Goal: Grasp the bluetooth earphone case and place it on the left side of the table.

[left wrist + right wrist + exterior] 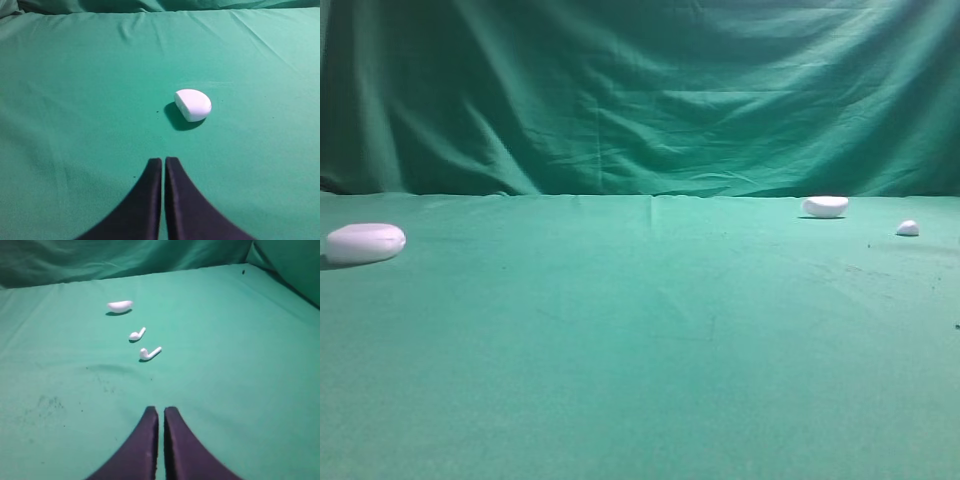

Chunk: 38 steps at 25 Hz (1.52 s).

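Bluetooth earphone case [365, 243]: your left claw [163, 165] is pressed together, empty. The case appears to lie ahead of it, slightly right, clear of the tips, at the table's [640, 380] far left. Right claw [161, 412] is pressed together too. It looks already placed; if not, spread the left claw and approach.

No readable text, label, brand, number or sign anywhere.

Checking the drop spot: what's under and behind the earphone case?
The earphone case rests on the green tablecloth, draped green backdrop behind. Its underside and inside are hidden.
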Each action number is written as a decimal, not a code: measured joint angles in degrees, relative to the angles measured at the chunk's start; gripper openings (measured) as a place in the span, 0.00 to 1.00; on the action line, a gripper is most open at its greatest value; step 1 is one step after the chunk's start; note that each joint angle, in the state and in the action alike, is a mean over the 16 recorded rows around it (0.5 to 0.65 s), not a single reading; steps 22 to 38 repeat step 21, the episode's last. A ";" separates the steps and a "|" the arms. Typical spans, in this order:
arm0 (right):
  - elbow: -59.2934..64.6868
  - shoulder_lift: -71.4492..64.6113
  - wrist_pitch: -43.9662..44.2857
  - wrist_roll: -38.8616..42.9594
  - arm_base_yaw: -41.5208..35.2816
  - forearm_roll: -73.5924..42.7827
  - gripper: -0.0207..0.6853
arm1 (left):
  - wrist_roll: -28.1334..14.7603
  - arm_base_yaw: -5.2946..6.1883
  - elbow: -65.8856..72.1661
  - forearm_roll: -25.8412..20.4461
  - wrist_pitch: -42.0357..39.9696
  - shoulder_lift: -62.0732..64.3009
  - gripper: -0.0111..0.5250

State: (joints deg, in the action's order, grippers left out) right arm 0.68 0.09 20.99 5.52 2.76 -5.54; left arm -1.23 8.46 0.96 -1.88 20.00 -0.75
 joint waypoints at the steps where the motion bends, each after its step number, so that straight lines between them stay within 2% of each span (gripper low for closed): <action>1: 0.34 0.29 0.01 0.01 -0.27 0.09 0.03 | 0.00 0.00 0.00 0.00 0.00 0.00 0.02; 38: 0.92 0.64 0.13 0.06 -0.68 0.50 0.03 | 0.00 0.00 0.00 0.00 0.00 0.00 0.02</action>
